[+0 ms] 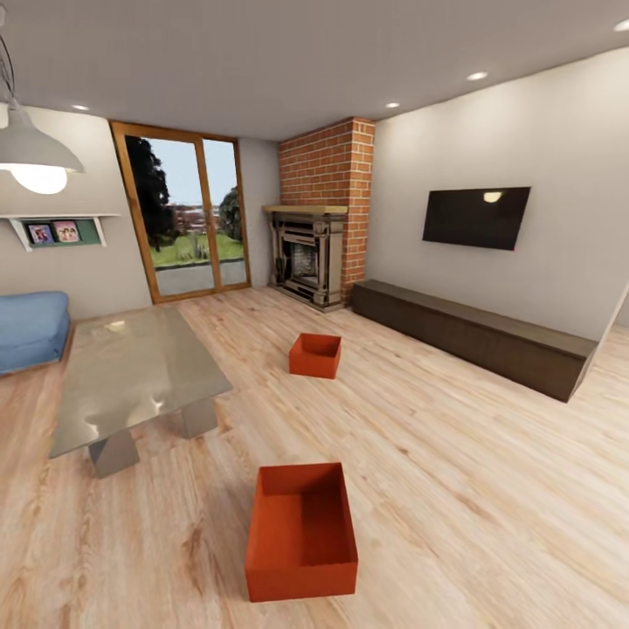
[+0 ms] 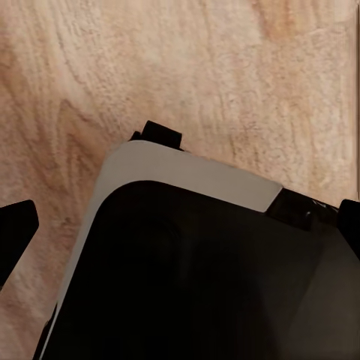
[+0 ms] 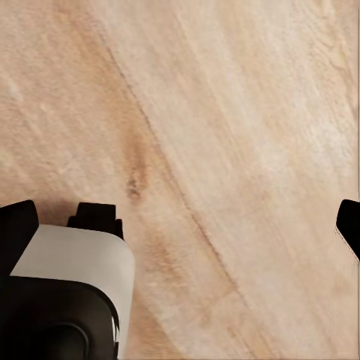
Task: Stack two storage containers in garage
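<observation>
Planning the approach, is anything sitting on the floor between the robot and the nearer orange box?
Nothing visible. The nearer storage container sits on bare wood floor just ahead. The glass table stands off to its left, and the second container lies farther back, toward the fireplace.

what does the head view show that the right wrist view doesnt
Head view alone: two orange-red storage containers on the plank floor, the near container and the far container, apart from each other, plus the glass table, brick fireplace, low dark cabinet and glass doors.

Right wrist view alone: the right hand's dark fingertips at the picture's two edges, wide apart with nothing between them, and a white and black robot part.

Both: the light wood-plank floor.
</observation>
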